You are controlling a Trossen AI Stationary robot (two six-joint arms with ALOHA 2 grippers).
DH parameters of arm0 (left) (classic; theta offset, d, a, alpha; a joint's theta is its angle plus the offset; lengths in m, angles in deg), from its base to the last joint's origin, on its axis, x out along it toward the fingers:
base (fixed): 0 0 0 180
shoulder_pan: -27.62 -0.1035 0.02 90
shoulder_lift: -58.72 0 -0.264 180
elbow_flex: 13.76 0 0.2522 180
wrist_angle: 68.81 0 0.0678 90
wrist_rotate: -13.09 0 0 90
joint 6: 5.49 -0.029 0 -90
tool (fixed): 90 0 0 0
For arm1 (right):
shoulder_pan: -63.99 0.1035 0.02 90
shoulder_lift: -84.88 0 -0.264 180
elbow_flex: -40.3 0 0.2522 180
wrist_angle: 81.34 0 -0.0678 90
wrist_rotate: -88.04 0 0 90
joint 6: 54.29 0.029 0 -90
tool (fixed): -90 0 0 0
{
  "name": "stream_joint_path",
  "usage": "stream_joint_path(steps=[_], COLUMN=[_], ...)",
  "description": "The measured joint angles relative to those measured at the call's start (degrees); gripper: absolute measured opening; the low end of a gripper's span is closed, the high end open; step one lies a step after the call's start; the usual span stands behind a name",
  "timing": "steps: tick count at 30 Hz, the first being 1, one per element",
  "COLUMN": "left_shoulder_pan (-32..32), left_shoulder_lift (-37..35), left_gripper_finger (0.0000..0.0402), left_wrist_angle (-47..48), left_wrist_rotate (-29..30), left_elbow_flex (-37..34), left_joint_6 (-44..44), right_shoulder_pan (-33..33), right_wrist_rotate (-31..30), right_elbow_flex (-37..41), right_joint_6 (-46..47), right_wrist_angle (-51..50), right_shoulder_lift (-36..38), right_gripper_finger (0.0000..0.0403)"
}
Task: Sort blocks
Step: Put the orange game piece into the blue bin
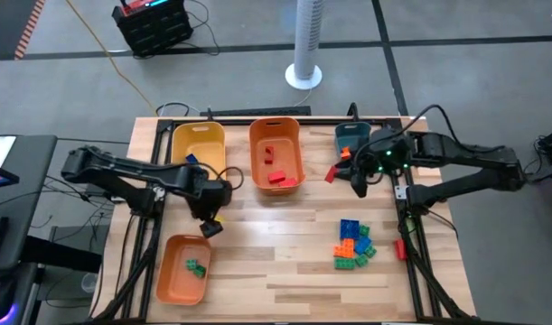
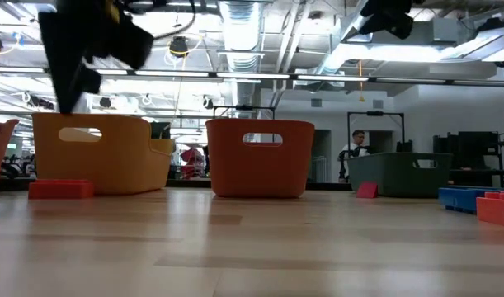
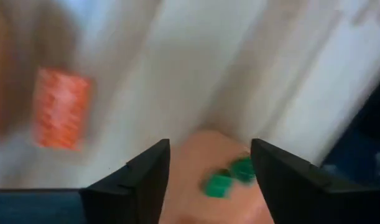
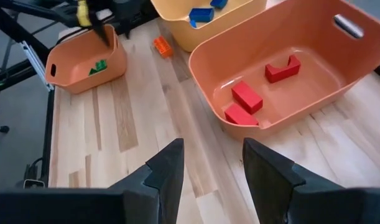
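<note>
Dark fingers of the left gripper (image 3: 208, 177) fill the foreground of the left wrist view, spread apart with nothing between them; beyond them a small orange bin (image 1: 183, 268) with green blocks (image 1: 196, 267) inside is seen. In the high view this gripper (image 1: 211, 224) hangs just above and beside that bin's far edge, so a drop-off into it is judged to be finished or nearly so, though the blurred wrist picture leaves this uncertain.

The right gripper (image 1: 358, 183) is held near the teal bin (image 1: 351, 137) at the back right of the bench (image 1: 276, 289), its fingers (image 4: 166, 167) parted and empty. Red blocks (image 4: 247, 97) lie in the large orange bin (image 1: 276, 152), and blue ones (image 4: 201, 14) in the yellow bin (image 1: 199, 144).

Most unsorted blocks are gathered in a mixed pile (image 1: 354, 244) at the front right, well apart from every bin. A single orange block (image 4: 162, 45) lies on the wood beside the yellow bin, and a red one (image 1: 331, 173) near the right gripper.

A fresh pick is called for next: one gripper lowered over a single block, closed on it, and carried to the bin of matching colour.
</note>
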Motion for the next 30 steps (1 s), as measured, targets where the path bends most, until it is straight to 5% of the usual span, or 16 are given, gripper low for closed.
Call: stream_joint_path(steps=[15,30], left_shoulder_pan=[-2.3,-1.7], left_shoulder_lift=[13.2,15.3], left_gripper_finger=[0.0198,0.0199], left_wrist_angle=[5.1,12.7], left_wrist_rotate=[15.0,8.8], left_elbow_flex=[-0.1,3.3], left_joint_6=[-35.0,-34.5], right_shoulder_pan=[0.7,0.0], right_wrist_rotate=[-0.7,-1.4], right_elbow_flex=[0.0,0.0], right_joint_6=[3.9,4.7], right_wrist_angle=[2.1,2.1], right_shoulder_lift=[-2.0,-2.0], right_gripper_finger=[0.0177,0.0177])
